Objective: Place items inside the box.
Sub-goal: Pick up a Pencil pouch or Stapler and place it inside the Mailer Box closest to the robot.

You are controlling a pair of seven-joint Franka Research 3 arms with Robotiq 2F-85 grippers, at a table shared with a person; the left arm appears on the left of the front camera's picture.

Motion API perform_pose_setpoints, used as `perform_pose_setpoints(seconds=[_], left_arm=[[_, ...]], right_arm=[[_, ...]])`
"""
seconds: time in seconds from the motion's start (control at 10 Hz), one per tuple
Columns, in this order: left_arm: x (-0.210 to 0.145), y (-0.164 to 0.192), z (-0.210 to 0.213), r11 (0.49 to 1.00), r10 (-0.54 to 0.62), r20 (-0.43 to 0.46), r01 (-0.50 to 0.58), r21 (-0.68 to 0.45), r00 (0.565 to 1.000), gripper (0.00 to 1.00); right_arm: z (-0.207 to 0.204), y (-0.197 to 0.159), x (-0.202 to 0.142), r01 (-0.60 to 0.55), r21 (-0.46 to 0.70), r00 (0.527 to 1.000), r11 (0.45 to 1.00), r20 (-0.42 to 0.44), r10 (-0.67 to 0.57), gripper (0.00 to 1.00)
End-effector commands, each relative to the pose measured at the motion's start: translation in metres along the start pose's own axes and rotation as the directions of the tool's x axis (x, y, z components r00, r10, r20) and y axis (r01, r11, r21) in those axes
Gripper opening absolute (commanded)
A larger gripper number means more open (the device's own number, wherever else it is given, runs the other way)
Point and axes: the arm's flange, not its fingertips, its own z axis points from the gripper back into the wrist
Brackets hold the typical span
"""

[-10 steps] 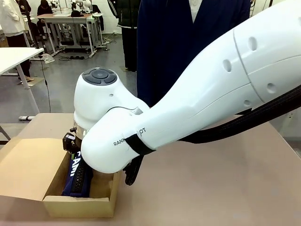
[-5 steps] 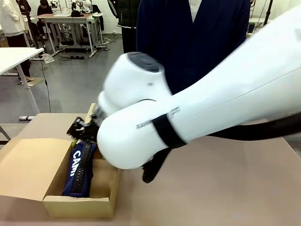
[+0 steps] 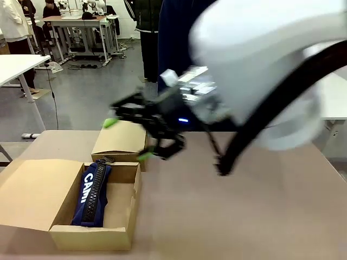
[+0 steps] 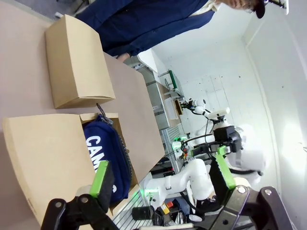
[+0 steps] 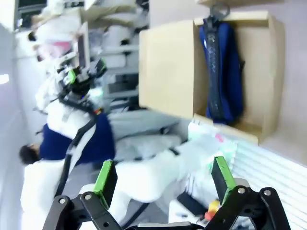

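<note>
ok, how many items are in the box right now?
1: the navy pencil case lies lengthwise in the box, zip up, nearer its left wall. Something small could be hidden under it.

I count two cardboard boxes (image 3: 92,236) on the one worktop (image 3: 244,216). One flap of the open box is folded out, the left flap (image 3: 32,189). One item lies inside it, a single navy pencil case (image 3: 92,192). I have two hands, my right hand (image 3: 128,140) and my left hand (image 4: 162,172), and each has two green-padded fingers (image 4: 100,176). One person (image 3: 173,43) in navy stands at the far side.
</note>
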Motion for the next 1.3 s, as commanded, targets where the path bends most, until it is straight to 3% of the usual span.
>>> perform_pose_setpoints(seconds=[0.0,0.3,0.4,0.6,0.7,0.9,1.0,1.2], left_arm=[[0.001,-0.001,-0.001,1.000,-0.020,0.013,0.020,-0.021,1.000,1.00],[0.001,-0.001,-0.001,1.000,-0.020,0.013,0.020,-0.021,1.000,1.00],[0.001,-0.001,-0.001,1.000,-0.020,0.013,0.020,-0.021,1.000,1.00],[0.001,-0.001,-0.001,1.000,-0.020,0.013,0.020,-0.021,1.000,1.00],[0.001,-0.001,-0.001,1.000,-0.020,0.013,0.020,-0.021,1.000,1.00],[0.001,-0.001,-0.001,1.000,-0.020,0.013,0.020,-0.021,1.000,1.00],[0.001,-0.001,-0.001,1.000,-0.020,0.013,0.020,-0.021,1.000,1.00],[0.001,-0.001,-0.001,1.000,-0.020,0.013,0.020,-0.021,1.000,1.00]], right_arm=[[-0.039,0.027,-0.001,-0.045,-0.096,0.996,0.994,0.069,0.052,1.00],[-0.039,0.027,-0.001,-0.045,-0.096,0.996,0.994,0.069,0.052,1.00],[-0.022,0.002,-0.005,-0.048,-0.056,0.999,0.997,0.019,0.049,1.00],[0.028,-0.017,0.035,0.033,0.045,0.999,0.998,-0.004,-0.033,1.00],[0.071,-0.040,0.061,0.108,0.139,0.994,0.984,-0.009,-0.107,1.00],[0.160,-0.116,0.090,0.144,0.311,0.985,0.939,-0.131,-0.108,1.00],[0.197,-0.155,0.087,0.130,0.351,0.984,0.927,-0.163,-0.076,1.00],[0.261,-0.230,0.072,0.164,0.391,0.985,0.905,-0.120,-0.127,1.00]])
